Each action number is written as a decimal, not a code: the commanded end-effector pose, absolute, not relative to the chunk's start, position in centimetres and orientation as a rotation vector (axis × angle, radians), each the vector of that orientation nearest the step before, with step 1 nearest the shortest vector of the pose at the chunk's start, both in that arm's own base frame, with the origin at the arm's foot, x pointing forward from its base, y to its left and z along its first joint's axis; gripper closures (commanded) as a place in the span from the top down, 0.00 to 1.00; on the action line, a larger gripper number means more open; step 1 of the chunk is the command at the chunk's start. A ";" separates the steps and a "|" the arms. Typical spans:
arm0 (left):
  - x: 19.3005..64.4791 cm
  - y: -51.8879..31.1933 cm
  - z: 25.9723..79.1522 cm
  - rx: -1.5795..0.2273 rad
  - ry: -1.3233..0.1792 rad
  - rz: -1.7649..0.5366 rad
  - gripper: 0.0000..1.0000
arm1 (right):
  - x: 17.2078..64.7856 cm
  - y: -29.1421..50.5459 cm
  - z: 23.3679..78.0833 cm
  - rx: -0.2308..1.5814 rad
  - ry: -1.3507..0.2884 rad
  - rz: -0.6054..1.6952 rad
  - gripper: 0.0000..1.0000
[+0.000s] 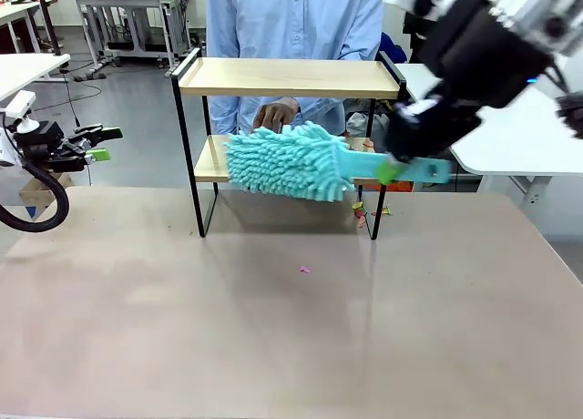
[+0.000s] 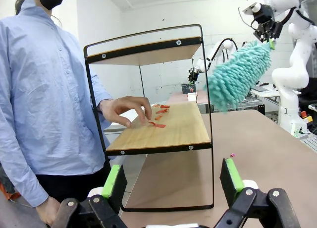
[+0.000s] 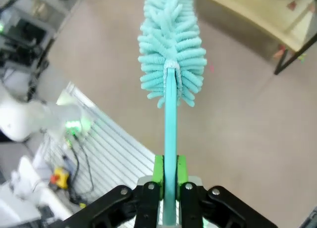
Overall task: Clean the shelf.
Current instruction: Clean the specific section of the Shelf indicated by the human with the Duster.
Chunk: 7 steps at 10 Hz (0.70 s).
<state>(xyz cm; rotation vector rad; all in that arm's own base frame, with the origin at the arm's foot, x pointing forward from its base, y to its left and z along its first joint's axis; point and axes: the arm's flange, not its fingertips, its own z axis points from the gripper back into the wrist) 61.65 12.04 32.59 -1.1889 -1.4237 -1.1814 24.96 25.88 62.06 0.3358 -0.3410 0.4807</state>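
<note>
The shelf (image 1: 287, 76) stands at the table's far side, two light wooden boards in a black frame; the left wrist view sees it from the end (image 2: 163, 131). Red scraps (image 2: 158, 116) lie on its lower board, where a person's hand (image 2: 126, 109) rests. My right gripper (image 1: 393, 168) is shut on the flat handle of a teal fluffy duster (image 1: 287, 159), whose head hangs in front of the lower board. From the right wrist the duster (image 3: 171, 49) runs straight ahead from the gripper (image 3: 168, 178). My left gripper (image 1: 100, 144) stands open at the far left, its pads (image 2: 229, 178) apart with nothing between.
A few scraps (image 1: 363, 211) lie on the table by the shelf's right leg, and a small pink one (image 1: 304, 270) sits mid-table. The person (image 1: 291, 36) stands behind the shelf. White tables (image 1: 519, 132) flank the scene.
</note>
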 end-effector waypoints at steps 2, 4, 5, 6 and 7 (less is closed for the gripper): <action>61.4 11.9 32.8 -1.178 -1.424 -1.202 1.00 | 24.8 31.9 61.6 0.311 -0.417 0.344 0.13; 61.4 11.9 32.8 -1.178 -1.424 -1.202 1.00 | 24.4 28.6 61.7 0.333 -0.368 0.434 0.13; 61.4 11.9 32.8 -1.178 -1.424 -1.202 1.00 | 24.4 28.6 61.7 0.333 -0.368 0.434 0.13; 61.4 11.9 32.8 -1.178 -1.424 -1.202 1.00 | 24.4 28.6 61.7 0.333 -0.368 0.434 0.13; 61.4 11.9 32.8 -1.178 -1.424 -1.202 1.00 | 24.4 28.6 61.7 0.333 -0.368 0.434 0.13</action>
